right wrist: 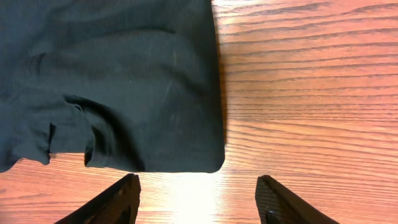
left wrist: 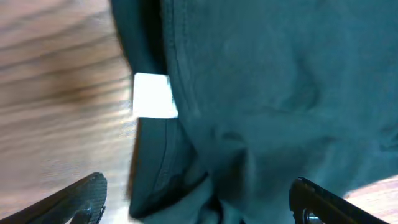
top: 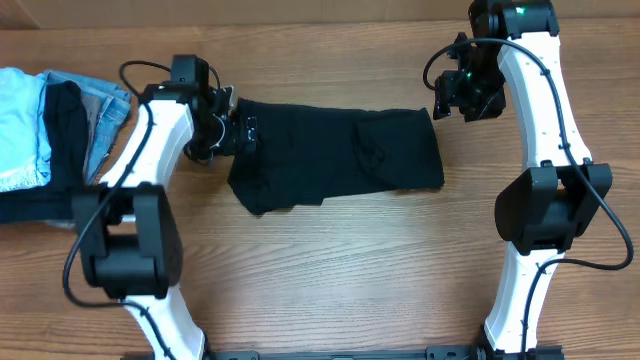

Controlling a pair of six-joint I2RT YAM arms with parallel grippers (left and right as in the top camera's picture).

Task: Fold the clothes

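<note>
The black garment (top: 340, 152) lies partly folded on the wooden table, stretched left to right. My left gripper (top: 243, 132) is open at the garment's left edge, its fingers spread on either side of bunched fabric (left wrist: 249, 112); a small white tag (left wrist: 153, 96) shows beside a seam. My right gripper (top: 447, 100) is open and empty, hovering just above the garment's upper right corner (right wrist: 186, 149), apart from it.
A pile of folded clothes sits at the far left: a light-blue piece (top: 22, 125), a black piece (top: 65, 125) and a grey-blue denim piece (top: 103, 115). Bare wood (top: 340, 270) lies in front of the garment.
</note>
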